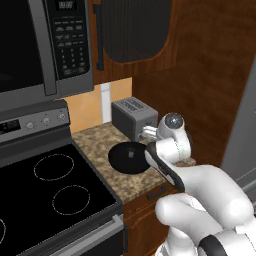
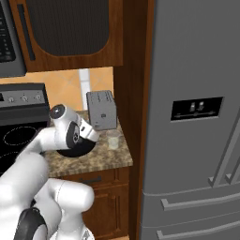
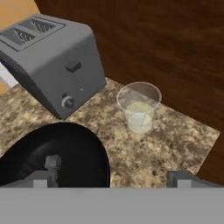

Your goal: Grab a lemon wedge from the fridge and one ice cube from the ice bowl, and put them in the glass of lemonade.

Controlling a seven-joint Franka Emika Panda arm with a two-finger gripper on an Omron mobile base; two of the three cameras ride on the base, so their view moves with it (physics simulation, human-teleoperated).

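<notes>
My gripper is open, hovering low over the counter with nothing between its fingers. The ice bowl, a shallow black dish, lies under the left fingertip. One small pale ice cube rests in it, just beyond that tip. The glass of lemonade stands upright on the granite ahead and to the right, apart from the bowl. From the right base view, the glass sits beside the bowl, which the hand partly covers. The fridge stands shut to the right. The lemon wedge is out of view.
A grey toaster stands behind the bowl, close to the glass. The black stove top borders the counter on the left, with a microwave above it. A dark wood panel separates the counter from the fridge.
</notes>
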